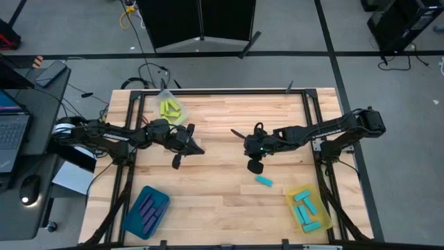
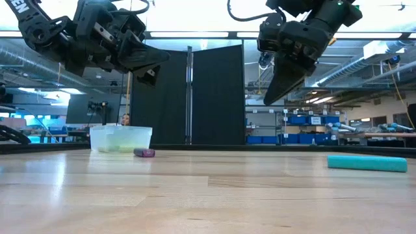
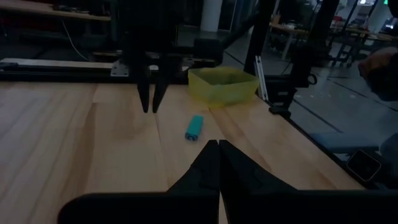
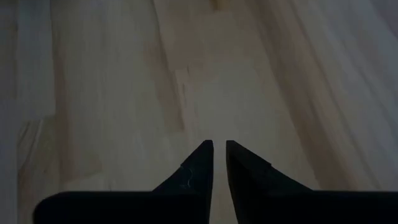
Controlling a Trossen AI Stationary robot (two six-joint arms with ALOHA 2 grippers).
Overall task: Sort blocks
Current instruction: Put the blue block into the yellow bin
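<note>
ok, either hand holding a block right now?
No. Left hand is shut on nothing and right hand is slightly open, empty; the loose cyan block lies on the table.

A pale wooden surface [image 1: 222,180] carries three trays: a teal tray [image 1: 146,210] at one near corner, a yellow tray [image 1: 308,207] at the other, and a clear tray [image 1: 168,105] at the far edge. A laptop [image 1: 12,135] and mouse [image 1: 30,186] sit on a side desk.
</note>
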